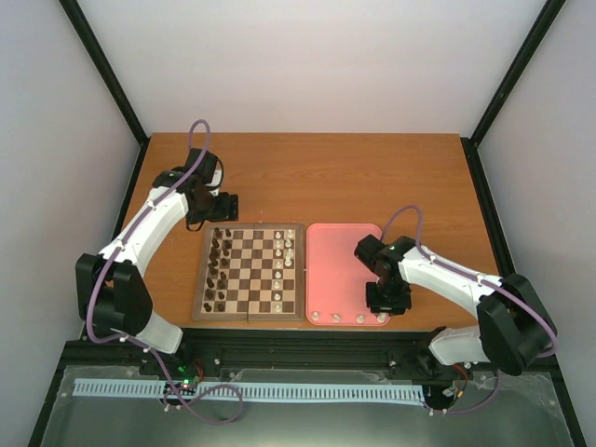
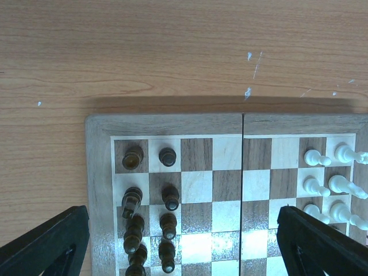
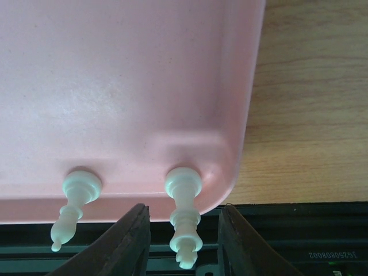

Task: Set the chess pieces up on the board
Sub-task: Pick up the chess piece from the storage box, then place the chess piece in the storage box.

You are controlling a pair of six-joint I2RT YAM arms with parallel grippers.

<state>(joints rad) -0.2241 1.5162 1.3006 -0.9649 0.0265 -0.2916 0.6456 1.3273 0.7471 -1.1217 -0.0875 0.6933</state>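
The board [image 1: 249, 318] lies left of centre, with cream-white chess pieces [image 1: 284, 251] along its right side and dark pieces [image 1: 219, 270] along its left. More white pieces [image 1: 337, 318] stand in a row at the pink tray's [image 1: 335, 261] near edge. My right gripper [image 3: 184, 244] hangs over the tray's near right corner. Its fingers [image 3: 123, 241] straddle one upright white piece [image 3: 184, 218] with a small gap on each side, and it is closing. Another white piece [image 3: 72, 207] stands to its left. My left gripper [image 2: 184, 247] hovers wide open over the board's far end [image 2: 167, 123].
Dark pieces [image 2: 167, 201] fill two columns under the left gripper, and one [image 2: 131, 201] leans. White pieces [image 2: 330, 184] stand at the board's right edge. A black rail [image 3: 299, 241] runs just past the tray's near rim. Bare wooden table [image 1: 419, 186] lies beyond.
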